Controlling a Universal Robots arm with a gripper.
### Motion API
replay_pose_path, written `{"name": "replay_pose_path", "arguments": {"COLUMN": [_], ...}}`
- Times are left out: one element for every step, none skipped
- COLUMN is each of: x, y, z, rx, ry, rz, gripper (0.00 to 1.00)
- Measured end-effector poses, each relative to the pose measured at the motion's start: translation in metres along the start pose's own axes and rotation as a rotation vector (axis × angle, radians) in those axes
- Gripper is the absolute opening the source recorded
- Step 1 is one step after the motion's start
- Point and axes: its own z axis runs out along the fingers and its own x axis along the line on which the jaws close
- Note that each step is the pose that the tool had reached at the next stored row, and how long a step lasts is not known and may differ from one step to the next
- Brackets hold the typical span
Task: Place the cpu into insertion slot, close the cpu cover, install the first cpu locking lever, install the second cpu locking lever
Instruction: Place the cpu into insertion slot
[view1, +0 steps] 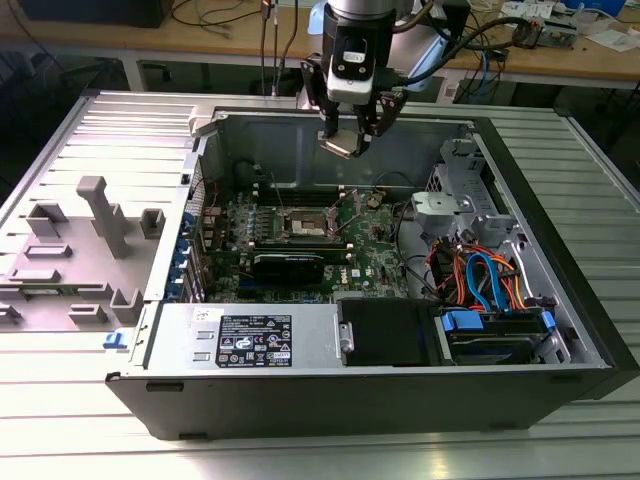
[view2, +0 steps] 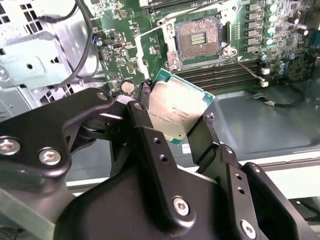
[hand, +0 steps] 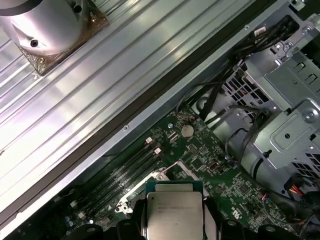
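We pinch the cpu (view2: 172, 112) in our gripper (view2: 175, 108), raised off the open insertion slot (view2: 197, 37); seating it likely needs squaring first.

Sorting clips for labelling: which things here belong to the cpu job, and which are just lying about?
Job: cpu, held in the gripper; open insertion slot.
Lying about: black expansion card; round battery; drive cage; coloured cables.
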Motion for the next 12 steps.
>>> {"name": "replay_pose_path", "arguments": {"x": [-0.0001, -0.0001, -0.0001, -0.0001, -0.0002, -0.0003, -0.0003, -0.0003, -0.0003, -0.0003, -0.0004, -0.0005], "y": [-0.0001, -0.0001, -0.0001, -0.0002, -0.0003, -0.0004, -0.0006, -0.0006, -0.0006, -0.0007, -0.0007, -0.0009], "z": [0.0002, 0.0006, 0.0009, 0.0012, 0.0016, 0.0024, 0.0032, 0.004, 0.0044, 0.0048, 0.005, 0.0053], "rx": [0.0, -0.0003, -0.0004, -0.0005, -0.0008, -0.001, -0.0013, -0.0015, -0.0017, -0.0019, -0.002, -0.002], "ry": [-0.001, -0.0015, -0.0019, -0.0025, -0.0033, -0.0046, -0.0059, -0.0071, -0.0081, -0.0094, -0.01, -0.0106], "rz": [0.011, 0.018, 0.025, 0.032, 0.041, 0.058, 0.072, 0.087, 0.1, 0.117, 0.126, 0.135], "gripper": [0.55, 0.55, 0.55, 0.55, 0.55, 0.55, 0.55, 0.55, 0.55, 0.55, 0.55, 0.55]}}
